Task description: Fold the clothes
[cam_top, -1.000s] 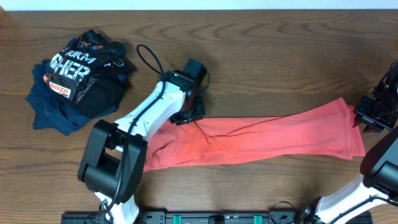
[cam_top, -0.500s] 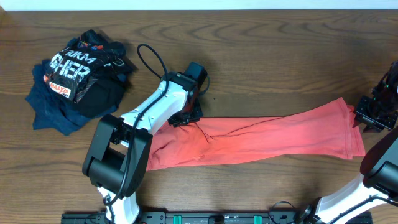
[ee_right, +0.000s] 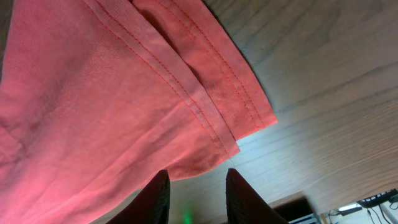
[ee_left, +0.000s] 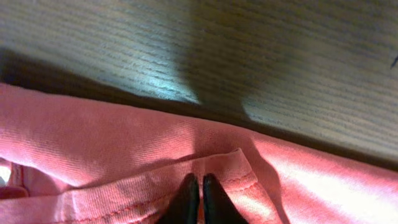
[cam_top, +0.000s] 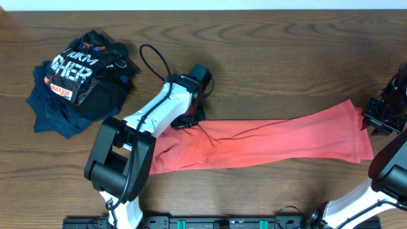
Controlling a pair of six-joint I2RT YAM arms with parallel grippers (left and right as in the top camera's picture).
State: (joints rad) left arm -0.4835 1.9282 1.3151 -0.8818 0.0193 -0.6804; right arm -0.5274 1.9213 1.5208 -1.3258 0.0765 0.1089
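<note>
Presently the T-shirt (cam_top: 267, 143) is pinched at its ten o'clock edge by the left gripper (ee_left: 198, 196); the right gripper (ee_right: 196, 191) is held open.

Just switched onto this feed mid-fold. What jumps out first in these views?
The coral-red T-shirt dominates, stretched as a long band across the wooden table. The left gripper is closed on a hem fold at its left end; the right gripper sits open over the hem corner at the right end. A dark heap of clothes lies at the far left corner.
</note>
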